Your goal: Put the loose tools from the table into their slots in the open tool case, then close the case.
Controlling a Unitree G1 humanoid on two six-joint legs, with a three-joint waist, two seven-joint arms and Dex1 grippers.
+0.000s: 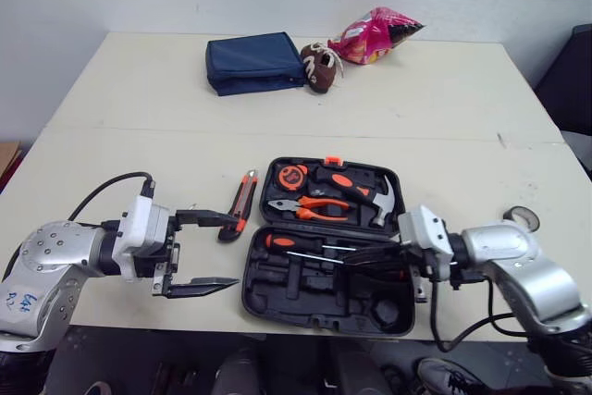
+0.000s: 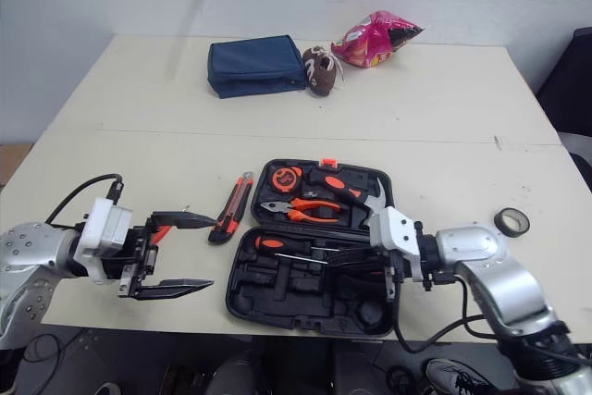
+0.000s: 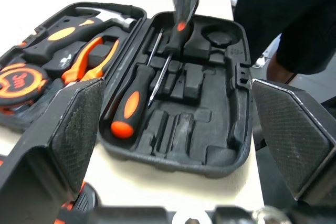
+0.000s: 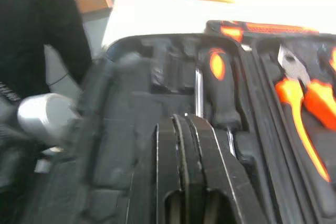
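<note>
Your right gripper (image 1: 363, 254) has its fingers closed and empty above a screwdriver (image 3: 181, 38) lying in the near half of the case (image 1: 324, 310). Your left gripper (image 1: 231, 252) hangs wide open left of the case, close to the knife (image 1: 242, 203) on the table (image 1: 139, 136)

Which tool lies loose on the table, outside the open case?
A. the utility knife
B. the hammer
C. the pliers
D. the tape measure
A: the utility knife lies on the table beside the tool case, while the hammer, pliers and tape measure sit in their slots.
</note>
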